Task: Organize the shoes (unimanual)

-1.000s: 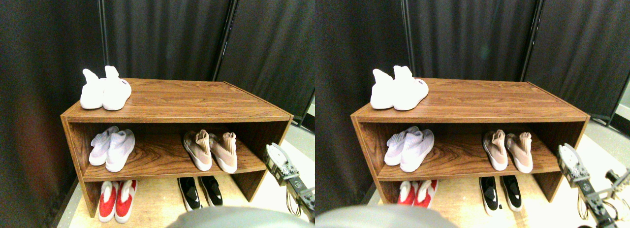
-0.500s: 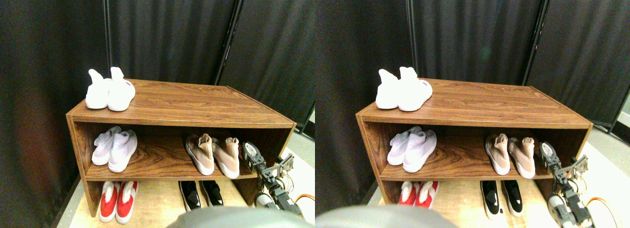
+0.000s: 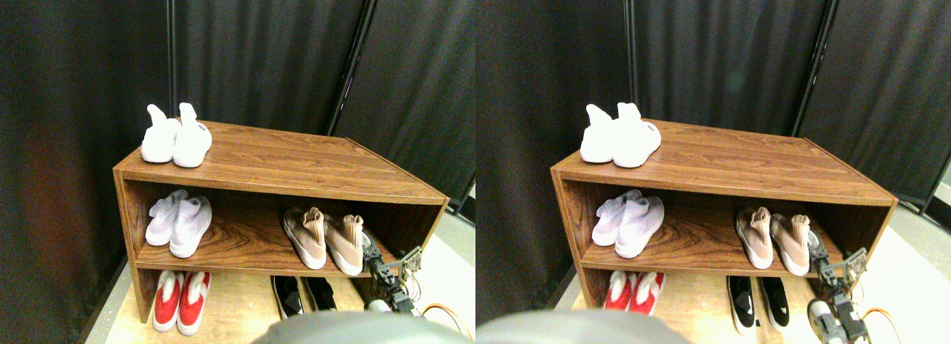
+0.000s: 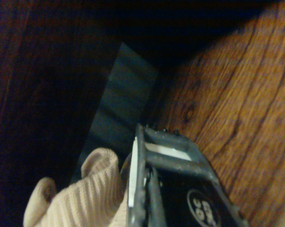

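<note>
The tan-beige knit shoes stand side by side on the right of the middle shelf, the left shoe (image 3: 304,240) and the right shoe (image 3: 345,245) both with toes toward me. The low black pair (image 3: 301,293) sits on the floor under them. My right gripper (image 3: 374,249) reaches in from the lower right and is at the right tan shoe's outer side, at the shelf's front edge. In the wrist view the dark jaw frame (image 4: 152,161) lies right against the tan ribbed collar (image 4: 85,198), with wood grain beyond.
The wooden shoe rack (image 3: 297,166) has a white pair (image 3: 177,136) on its top left and a pale lavender pair (image 3: 178,221) on the middle shelf's left. A red pair (image 3: 178,299) is on the floor. The rack's right wall (image 3: 420,225) is close beside my arm. Dark curtains (image 3: 260,54) hang behind.
The camera view has shifted. My right gripper has moved left and down, from outside the rack's right end to the right tan shoe's side.
</note>
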### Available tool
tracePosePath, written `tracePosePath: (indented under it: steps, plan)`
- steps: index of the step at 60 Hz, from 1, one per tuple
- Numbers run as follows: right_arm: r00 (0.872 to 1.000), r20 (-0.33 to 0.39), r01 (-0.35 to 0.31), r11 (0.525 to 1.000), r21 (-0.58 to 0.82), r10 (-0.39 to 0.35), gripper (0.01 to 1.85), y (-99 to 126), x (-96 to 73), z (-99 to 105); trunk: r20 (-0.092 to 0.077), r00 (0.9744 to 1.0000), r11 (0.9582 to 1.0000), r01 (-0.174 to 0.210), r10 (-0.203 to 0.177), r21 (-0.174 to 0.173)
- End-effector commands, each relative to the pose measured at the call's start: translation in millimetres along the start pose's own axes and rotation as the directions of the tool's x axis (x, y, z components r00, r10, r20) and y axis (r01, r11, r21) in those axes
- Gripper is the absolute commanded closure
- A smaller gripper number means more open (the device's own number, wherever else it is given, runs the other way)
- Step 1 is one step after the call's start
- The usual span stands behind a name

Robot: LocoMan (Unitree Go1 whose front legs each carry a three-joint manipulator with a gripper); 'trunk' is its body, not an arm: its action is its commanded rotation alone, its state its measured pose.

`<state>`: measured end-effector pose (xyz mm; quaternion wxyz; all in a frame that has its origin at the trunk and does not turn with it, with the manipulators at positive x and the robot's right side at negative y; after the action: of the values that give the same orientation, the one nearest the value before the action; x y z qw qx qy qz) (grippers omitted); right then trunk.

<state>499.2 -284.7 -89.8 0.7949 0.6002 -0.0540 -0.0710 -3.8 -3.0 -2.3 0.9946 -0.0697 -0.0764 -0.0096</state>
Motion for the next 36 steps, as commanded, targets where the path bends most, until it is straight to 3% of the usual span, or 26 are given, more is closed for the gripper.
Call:
tracePosePath:
  steps: [1,17,36]
  plan:
    - [0.999,0.009,-0.045,0.999,0.008,0.044,1.8,12,0.6,-8,-0.02,0.9995,0.9996,-0.026,0.026,-0.015]
    - [0.999,0.034,-0.033,0.999,-0.002,0.034,1.8,14,0.9,-24,-0.022,0.9993,0.9993,-0.032,0.032,-0.019]
    - [0.996,0.082,-0.027,0.999,-0.02,0.029,1.8,10,2.8,-14,-0.021,0.9997,0.9998,-0.016,0.016,-0.007]
